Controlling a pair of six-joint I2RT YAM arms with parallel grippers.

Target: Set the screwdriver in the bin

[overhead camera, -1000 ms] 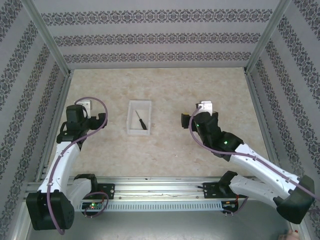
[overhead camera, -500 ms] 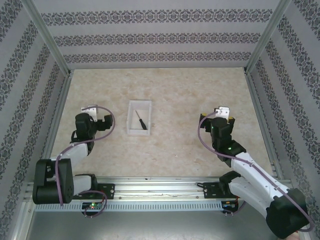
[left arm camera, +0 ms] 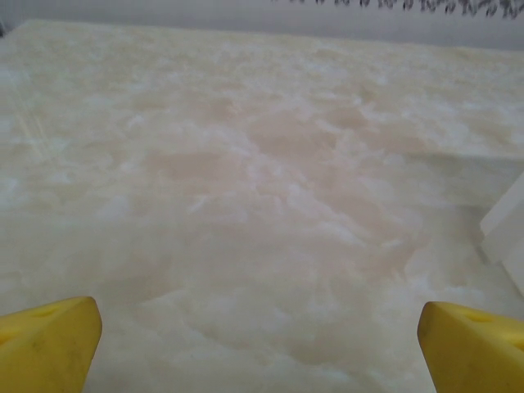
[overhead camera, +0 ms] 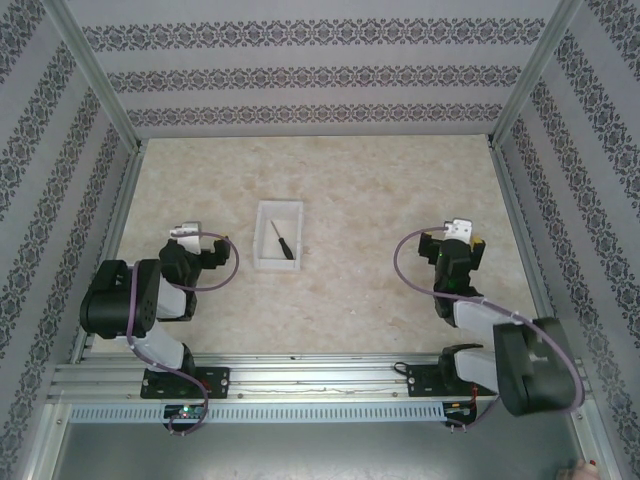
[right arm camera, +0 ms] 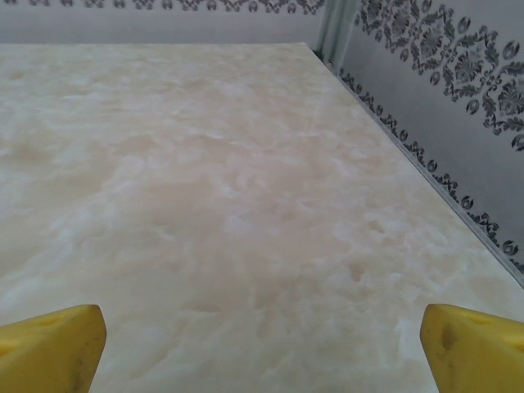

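Nearest you, on the near side of the bin (overhead camera: 278,265), both arms are sitting folded low over the mounting rail (overhead camera: 320,372). The left gripper (overhead camera: 184,232) is hovering to the left of the bin, about level with it and well apart from it. In its wrist view you are seeing the yellow fingertips (left arm camera: 47,342) standing wide apart with only bare table (left arm camera: 246,180) between them, so the jaws are spread and carrying nothing. A white edge of the bin (left arm camera: 506,225) is showing at the right of that view. The right gripper (overhead camera: 458,230) is hanging to the right of the bin, farther from it than the left one. Its fingertips (right arm camera: 49,344) are also spread wide and holding nothing, and they are facing the pale tabletop and the patterned side wall (right arm camera: 442,74). The screwdriver (overhead camera: 283,241) is lying inside the bin on a slant, with its black handle toward the bin's near right corner and its thin shaft pointing toward the far left corner. Beyond the bin, the table is running on to the patterned back wall (overhead camera: 320,75).
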